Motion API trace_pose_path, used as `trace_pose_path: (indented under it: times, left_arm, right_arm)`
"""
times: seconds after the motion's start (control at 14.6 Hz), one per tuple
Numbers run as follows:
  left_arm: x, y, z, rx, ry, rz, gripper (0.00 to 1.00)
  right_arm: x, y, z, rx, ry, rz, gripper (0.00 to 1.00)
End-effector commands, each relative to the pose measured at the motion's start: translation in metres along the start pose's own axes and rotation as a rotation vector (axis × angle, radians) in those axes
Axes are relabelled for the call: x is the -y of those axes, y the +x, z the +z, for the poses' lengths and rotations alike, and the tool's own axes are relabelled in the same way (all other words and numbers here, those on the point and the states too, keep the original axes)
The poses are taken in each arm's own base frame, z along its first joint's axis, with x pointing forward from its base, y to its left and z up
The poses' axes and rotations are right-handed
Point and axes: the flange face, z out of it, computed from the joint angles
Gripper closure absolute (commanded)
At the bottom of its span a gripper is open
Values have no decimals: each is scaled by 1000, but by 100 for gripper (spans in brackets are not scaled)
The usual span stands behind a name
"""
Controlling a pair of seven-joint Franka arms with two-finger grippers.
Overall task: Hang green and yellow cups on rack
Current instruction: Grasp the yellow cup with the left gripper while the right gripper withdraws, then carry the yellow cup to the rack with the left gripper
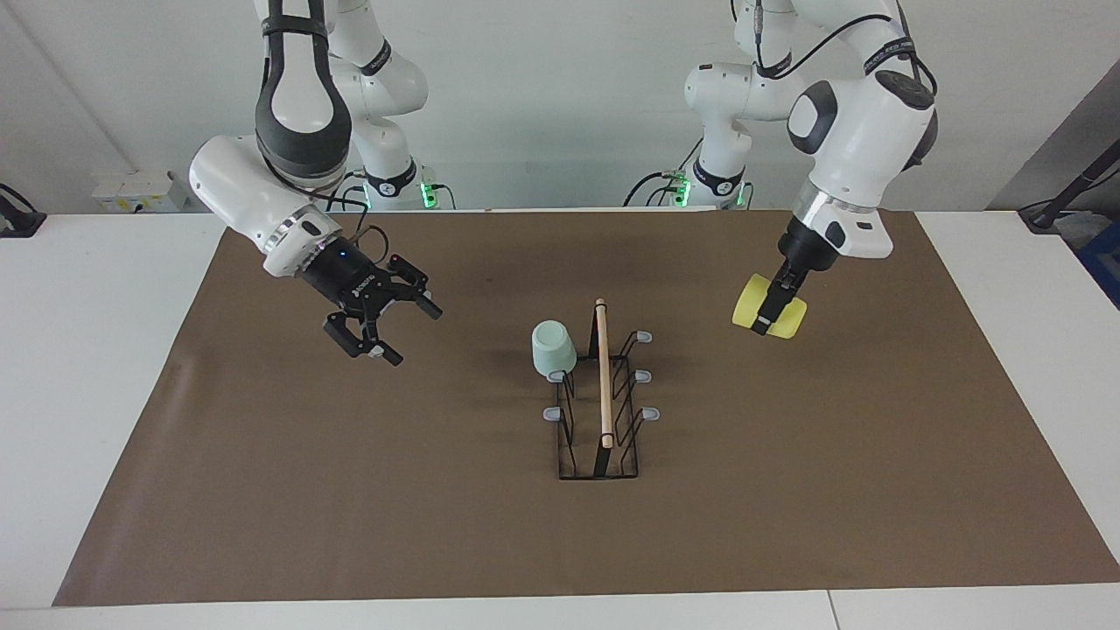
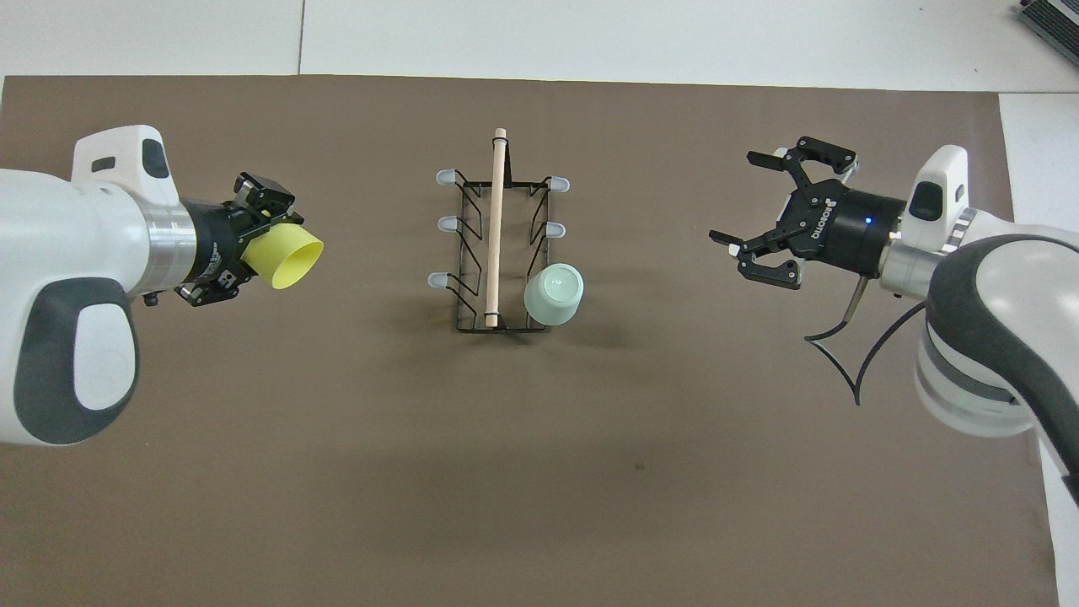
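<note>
A white worktop [image 1: 105, 367] is covered by a brown mat [image 1: 350, 490]; a pale wall is seen at the robots' end. The rack [image 1: 598, 411] stands mid-mat, its wooden dowel handle [image 1: 603, 372] running away from the robots. The green cup [image 1: 553, 348] is hung inverted on the prong nearest the robots on the side toward the right arm's end. The yellow cup [image 1: 769, 318] is gripped on its side by the left end effector [image 1: 772, 306], raised over the mat toward the left arm's end. The right end effector [image 1: 385, 325] is held with fingers spread and empty over the mat toward the right arm's end.

The yellow cup's open mouth, turned toward the rack, is shown only in the overhead view; the arm bases with green lights are shown only in the facing view.
</note>
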Motion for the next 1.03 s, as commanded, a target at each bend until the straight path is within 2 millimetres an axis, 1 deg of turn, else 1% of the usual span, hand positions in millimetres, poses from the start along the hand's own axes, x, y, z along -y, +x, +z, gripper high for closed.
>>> trace_pose_path:
  times: [0.0, 0.14, 0.27, 0.34, 0.41, 0.48, 0.55, 0.62, 0.68, 0.75, 0.82, 0.89, 0.96]
  left_arm:
    - [-13, -33, 0, -89, 0, 86, 100]
    - [-23, -54, 5, -158, 34, 150, 100]
    - [-33, -74, 12, -239, 49, 236, 100]
    - [-38, -89, 17, -268, 55, 303, 100]
    - [-42, -105, 30, -277, 64, 359, 100]
    - [-46, -118, 34, -292, 41, 390, 100]
    - [-49, -121, 34, -324, 24, 404, 100]
    - [-48, -124, 39, -366, 38, 423, 100]
    - [-49, -137, 46, -414, 39, 430, 100]
    - [-50, -144, 57, -474, 41, 409, 100]
    - [-52, -153, 64, -552, 20, 395, 100]
    - [-52, -159, 67, -593, -2, 373, 100]
    - [-53, -165, 67, -592, -14, 347, 100]
  right_arm:
    - [-8, 0, -16, 137, -3, -4, 0]
    - [-15, -4, -25, 249, -16, 2, 0]
    - [-23, -10, -39, 358, -56, 57, 0]
    - [-27, -8, -45, 423, -85, 80, 0]
    - [-30, -9, -51, 489, -121, 106, 0]
    - [-31, -8, -51, 553, -160, 151, 0]
    - [-30, -6, -51, 622, -204, 181, 0]
    - [-28, -5, -50, 698, -239, 195, 0]
    - [-24, -4, -50, 759, -261, 219, 0]
    - [-25, -1, -53, 809, -290, 266, 0]
    - [-26, 6, -58, 850, -315, 305, 0]
    - [-29, 13, -63, 879, -343, 341, 0]
    - [-29, 17, -67, 900, -373, 382, 0]
